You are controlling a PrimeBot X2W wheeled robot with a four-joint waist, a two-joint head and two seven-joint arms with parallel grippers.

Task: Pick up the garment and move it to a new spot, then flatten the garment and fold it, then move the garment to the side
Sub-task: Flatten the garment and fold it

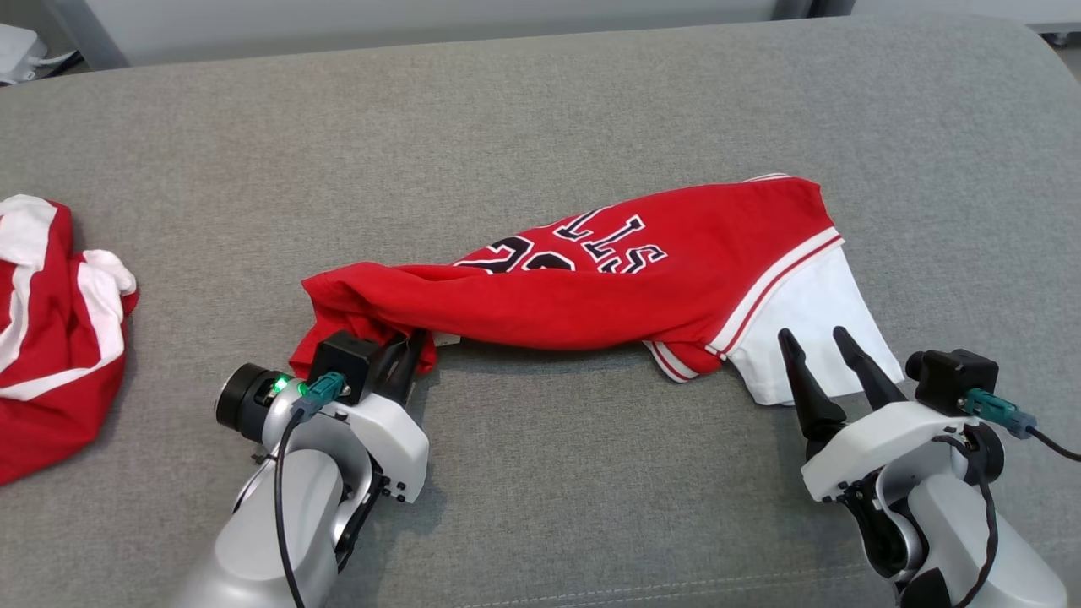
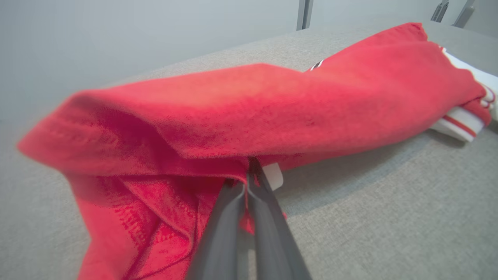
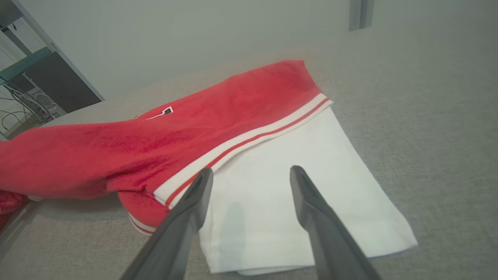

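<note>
The red jersey point(image 1: 608, 287) lies bunched across the grey cushion point(image 1: 540, 127); it looks soft, light and floppy. The left gripper point(image 1: 412, 355) is pinched closed on its crumpled end. The right gripper point(image 1: 812, 334) hovers wide open over the white sleeve point(image 1: 811, 295), likely the second hold.

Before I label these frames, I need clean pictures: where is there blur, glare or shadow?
Head view: sharp, evenly lit, a soft shadow under the jersey. Left wrist view: the jersey's near fold and the left gripper are blurred. Right wrist view: crisp, with a faint shadow on the white panel by the right gripper. No glare anywhere.
</note>
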